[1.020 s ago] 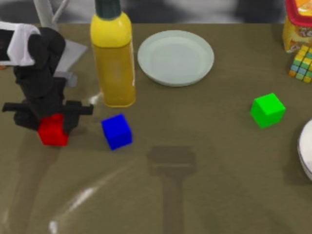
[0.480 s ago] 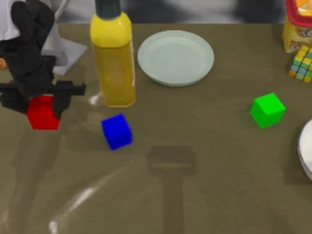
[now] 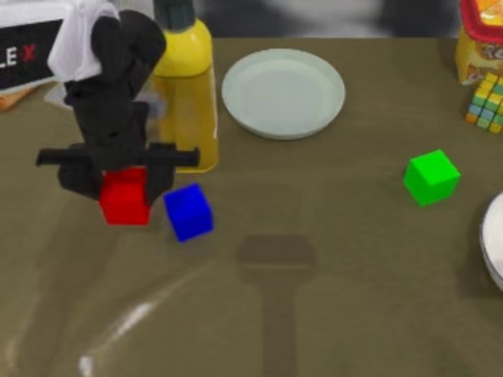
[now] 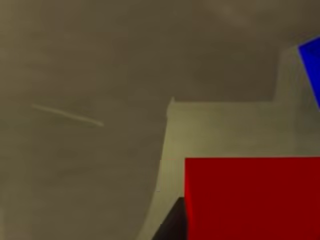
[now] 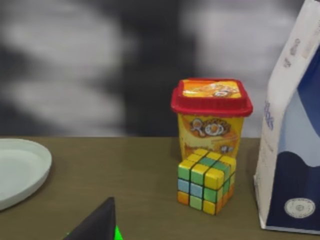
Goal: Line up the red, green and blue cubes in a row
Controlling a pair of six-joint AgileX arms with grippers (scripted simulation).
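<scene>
Left gripper (image 3: 118,174) clamped on the red cube (image 3: 124,196), just left of the blue cube (image 3: 188,212), at the table's left side.

The red cube's upper part is covered by the black fingers pinching it from either side; whether it rests on the table (image 3: 330,267) or is lifted cannot be told. In the left wrist view the red cube (image 4: 252,197) fills one corner and is cut off by the frame, with only a sliver of the blue cube (image 4: 312,65) visible. The green cube (image 3: 431,177) sits well apart on the right. The yellow bottle (image 3: 189,94) stands behind the gripper, partly hidden by the arm. The right gripper (image 5: 97,222) shows only one dark fingertip; its state cannot be told.
</scene>
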